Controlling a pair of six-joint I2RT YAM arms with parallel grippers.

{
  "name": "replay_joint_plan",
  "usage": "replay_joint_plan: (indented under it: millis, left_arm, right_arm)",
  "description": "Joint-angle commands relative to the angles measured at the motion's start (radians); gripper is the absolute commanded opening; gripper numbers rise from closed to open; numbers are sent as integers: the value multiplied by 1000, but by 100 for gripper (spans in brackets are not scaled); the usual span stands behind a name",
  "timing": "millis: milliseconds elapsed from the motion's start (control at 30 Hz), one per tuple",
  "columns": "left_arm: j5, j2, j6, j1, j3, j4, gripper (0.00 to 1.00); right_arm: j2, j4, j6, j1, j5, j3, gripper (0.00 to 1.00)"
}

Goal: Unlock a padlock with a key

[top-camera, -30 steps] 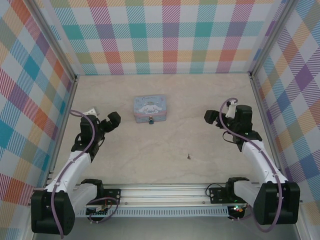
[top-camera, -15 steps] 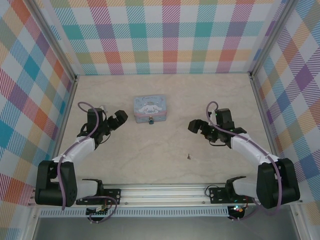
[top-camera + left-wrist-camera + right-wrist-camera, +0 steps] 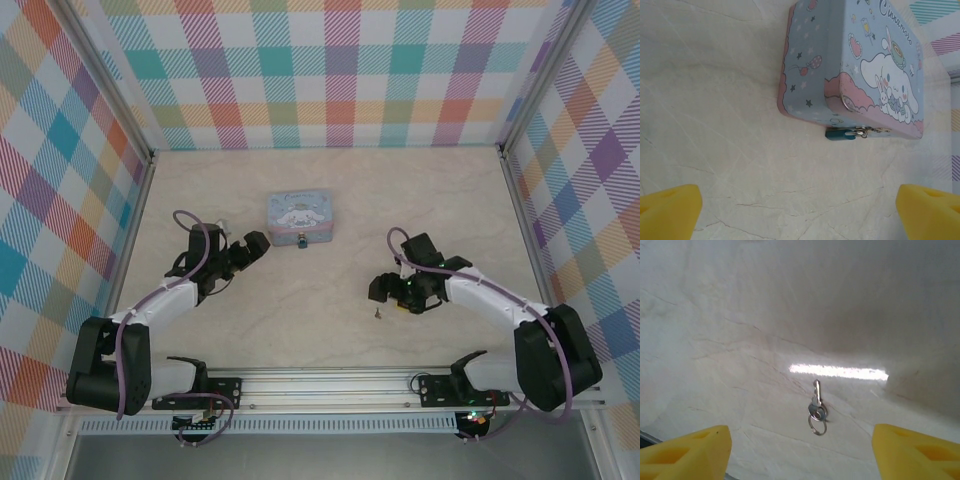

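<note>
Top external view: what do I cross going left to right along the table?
left gripper → tin → right gripper. Skipped: padlock overlaps the tin, key overlaps the right gripper.

From above, the padlock (image 3: 301,241) touching the tin (image 3: 299,215) and the key (image 3: 377,312) well apart from it are indistinct specks.

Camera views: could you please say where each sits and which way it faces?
Top external: above and behind the arms, looking down on the table; both arms show.
Left wrist: on the left arm, facing the tin and padlock; yellow fingertips below.
Right wrist: on the right arm, facing the key; yellow fingertips below.
Shared: top external and left wrist both show the tin.
</note>
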Motion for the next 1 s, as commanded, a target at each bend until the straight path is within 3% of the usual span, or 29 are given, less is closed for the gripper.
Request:
replay_joint_plan:
  millis: [0, 267, 733, 967]
  left_arm:
    - [-1, 2, 8, -3, 1, 18, 100]
    - [-12, -6, 5, -3, -11, 21, 100]
    - [-31, -35, 12, -3, -25, 7, 100]
    - [-30, -40, 14, -3, -28, 3, 100]
  right_arm:
    - [31, -28, 40, 41, -6, -9, 70]
    - [132, -37, 66, 121, 63, 35, 62]
    - [229, -37, 64, 161, 145, 94, 44]
    - [261, -1, 71, 165, 165, 92, 22]
